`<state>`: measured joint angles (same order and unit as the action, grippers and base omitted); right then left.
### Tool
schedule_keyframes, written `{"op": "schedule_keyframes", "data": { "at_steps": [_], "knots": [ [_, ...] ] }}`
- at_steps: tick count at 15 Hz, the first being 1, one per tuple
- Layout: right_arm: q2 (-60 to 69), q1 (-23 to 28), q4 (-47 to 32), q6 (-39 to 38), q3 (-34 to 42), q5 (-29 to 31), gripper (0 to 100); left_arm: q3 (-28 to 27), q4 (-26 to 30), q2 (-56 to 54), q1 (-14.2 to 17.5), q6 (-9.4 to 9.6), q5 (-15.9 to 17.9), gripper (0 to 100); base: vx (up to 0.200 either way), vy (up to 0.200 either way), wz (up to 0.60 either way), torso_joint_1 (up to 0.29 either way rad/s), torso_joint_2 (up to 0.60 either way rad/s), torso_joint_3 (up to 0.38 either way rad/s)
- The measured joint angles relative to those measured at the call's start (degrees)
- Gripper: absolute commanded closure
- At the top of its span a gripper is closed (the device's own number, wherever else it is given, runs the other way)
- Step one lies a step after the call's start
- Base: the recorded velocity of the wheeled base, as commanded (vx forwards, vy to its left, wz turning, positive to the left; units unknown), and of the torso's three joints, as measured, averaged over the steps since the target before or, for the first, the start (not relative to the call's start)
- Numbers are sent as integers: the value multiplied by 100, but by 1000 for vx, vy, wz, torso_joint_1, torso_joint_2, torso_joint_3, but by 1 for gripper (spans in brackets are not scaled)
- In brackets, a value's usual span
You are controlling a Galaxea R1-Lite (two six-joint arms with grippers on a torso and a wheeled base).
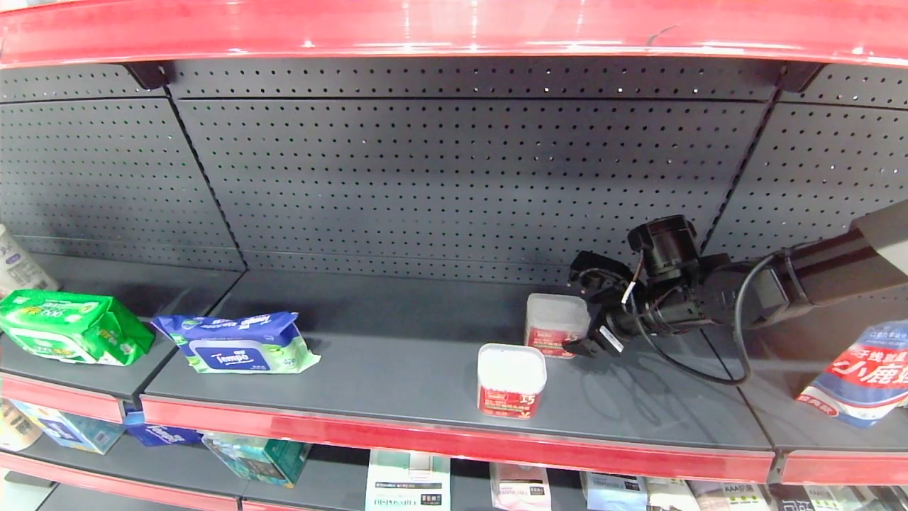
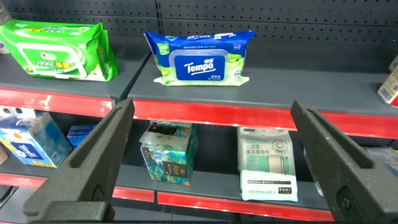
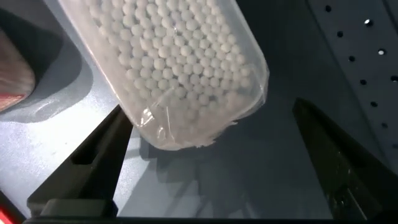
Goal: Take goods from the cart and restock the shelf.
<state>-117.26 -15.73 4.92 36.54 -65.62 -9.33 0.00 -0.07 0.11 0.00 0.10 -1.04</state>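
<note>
Rear swab tub: upright toward the back of the middle shelf, between the right jaws.
Right gripper: jaws spread wide on either side of the rear swab tub, not pinching it.
Left gripper: jaws spread, nothing between them; faces the shelf front below the blue wipes pack.
Front swab tub: upright near the shelf's red edge, apart from the rear swab tub.
Green wipes pack: next bay, left of the blue wipes pack.

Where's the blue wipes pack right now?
Head view: the blue wipes pack lies at the left end of the centre shelf board, just right of the green pack.
</note>
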Motion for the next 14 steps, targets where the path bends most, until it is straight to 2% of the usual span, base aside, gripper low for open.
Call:
{"op": "schedule_keyframes", "data": {
  "at_steps": [6, 10, 14],
  "knots": [
    [124, 245, -22, 44, 377, 9, 0, 0, 0, 0, 0, -2, 2, 0, 0, 0, 0, 0, 0, 0],
    [295, 562, 2, -20, 560, 532, 0, 0, 0, 0, 0, 0, 0, 0, 0, 0, 0, 0, 0, 0],
    [301, 560, 38, -471, 455, 621, 0, 0, 0, 0, 0, 0, 2, 0, 0, 0, 0, 0, 0, 0]
  ]
}}
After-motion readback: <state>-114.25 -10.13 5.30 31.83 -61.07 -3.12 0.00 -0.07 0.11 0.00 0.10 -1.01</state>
